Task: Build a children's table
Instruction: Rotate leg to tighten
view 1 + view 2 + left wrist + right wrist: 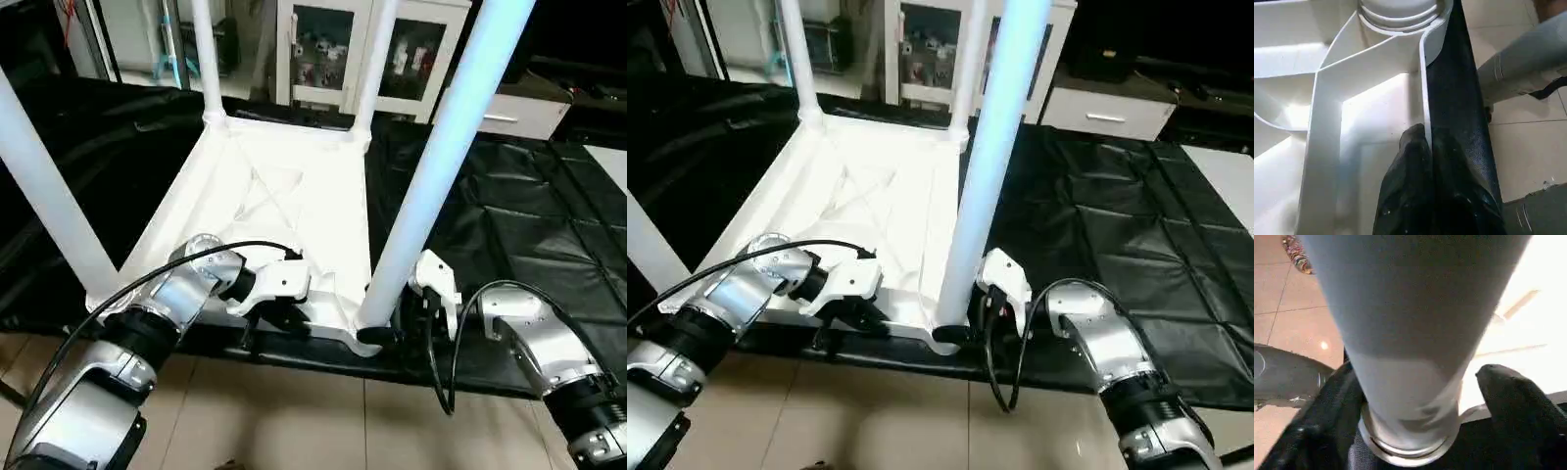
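The black-covered worktable (509, 206) carries the upturned tabletop (284, 196), all four legs standing in its corner sockets. The near right leg (431, 166) rises straight between the right gripper (1415, 396) fingers (1518, 396), which stand spread on either side of its base; whether they touch it I cannot tell. The left gripper (1427, 161) is pinched tight on the tabletop's near rim, just beside that socket. Good practice, I'd say: keep the rim pinned, and check the leg sits fully down and upright.
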`<state>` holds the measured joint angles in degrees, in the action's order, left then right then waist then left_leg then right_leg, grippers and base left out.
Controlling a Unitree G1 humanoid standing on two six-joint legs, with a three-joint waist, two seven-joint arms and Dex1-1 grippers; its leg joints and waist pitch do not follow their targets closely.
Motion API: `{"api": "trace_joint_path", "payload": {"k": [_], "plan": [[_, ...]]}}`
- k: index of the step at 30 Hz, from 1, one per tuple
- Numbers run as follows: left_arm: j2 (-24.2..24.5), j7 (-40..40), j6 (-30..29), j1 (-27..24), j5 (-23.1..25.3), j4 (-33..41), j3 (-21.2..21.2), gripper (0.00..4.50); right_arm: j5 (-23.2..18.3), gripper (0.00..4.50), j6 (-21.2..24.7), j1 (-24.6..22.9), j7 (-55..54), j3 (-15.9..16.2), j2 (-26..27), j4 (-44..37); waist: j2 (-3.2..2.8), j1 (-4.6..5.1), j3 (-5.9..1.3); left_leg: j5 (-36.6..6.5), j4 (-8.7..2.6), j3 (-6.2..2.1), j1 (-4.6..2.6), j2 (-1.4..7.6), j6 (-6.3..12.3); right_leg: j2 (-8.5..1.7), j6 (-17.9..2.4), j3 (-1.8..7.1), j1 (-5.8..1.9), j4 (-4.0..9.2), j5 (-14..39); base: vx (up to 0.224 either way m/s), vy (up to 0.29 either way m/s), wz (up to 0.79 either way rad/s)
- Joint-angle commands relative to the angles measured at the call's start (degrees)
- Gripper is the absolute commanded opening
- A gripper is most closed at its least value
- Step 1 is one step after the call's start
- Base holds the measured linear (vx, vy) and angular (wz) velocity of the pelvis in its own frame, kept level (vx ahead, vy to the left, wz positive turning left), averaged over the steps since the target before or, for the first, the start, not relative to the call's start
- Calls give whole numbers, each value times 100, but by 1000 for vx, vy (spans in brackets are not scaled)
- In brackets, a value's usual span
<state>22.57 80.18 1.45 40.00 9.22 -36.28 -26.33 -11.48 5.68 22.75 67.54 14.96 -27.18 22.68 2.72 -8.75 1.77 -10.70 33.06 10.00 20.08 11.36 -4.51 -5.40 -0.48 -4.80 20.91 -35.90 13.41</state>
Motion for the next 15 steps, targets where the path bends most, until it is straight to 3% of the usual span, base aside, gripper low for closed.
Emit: {"api": "trace_joint_path", "payload": {"k": [1,2,3,5,15], "plan": [[-78,94,14,-202,446,-233,-584,0,7,345,34,15,90,21,-16,-51,-45,36,-225,-1386,-455,-61,-61,269,73,-399,-1215,314,-164,450,432,0,0,0],[-78,94,14,-202,446,-233,-584,0,7,345,34,15,90,21,-16,-51,-45,32,-224,-1433,-461,-64,-66,275,58,-408,-1195,317,-161,462,535,0,0,0],[-67,26,24,-192,486,-255,-600,0,14,333,53,28,93,15,35,-20,-115,24,-225,-1465,-465,-73,-70,274,31,-409,-1196,320,-154,460,556,0,0,0],[-71,15,26,-189,492,-260,-603,0,-1,315,80,26,105,9,52,-38,-62,28,-221,-1543,-471,-69,-72,274,21,-403,-1180,322,-155,475,629,0,0,0],[-12,-3,44,-295,506,-159,-587,0,-51,234,165,1,253,69,117,-47,-47,34,-210,-1501,-486,-76,-53,279,45,-414,-1096,325,-147,496,868,0,0,0]]}}
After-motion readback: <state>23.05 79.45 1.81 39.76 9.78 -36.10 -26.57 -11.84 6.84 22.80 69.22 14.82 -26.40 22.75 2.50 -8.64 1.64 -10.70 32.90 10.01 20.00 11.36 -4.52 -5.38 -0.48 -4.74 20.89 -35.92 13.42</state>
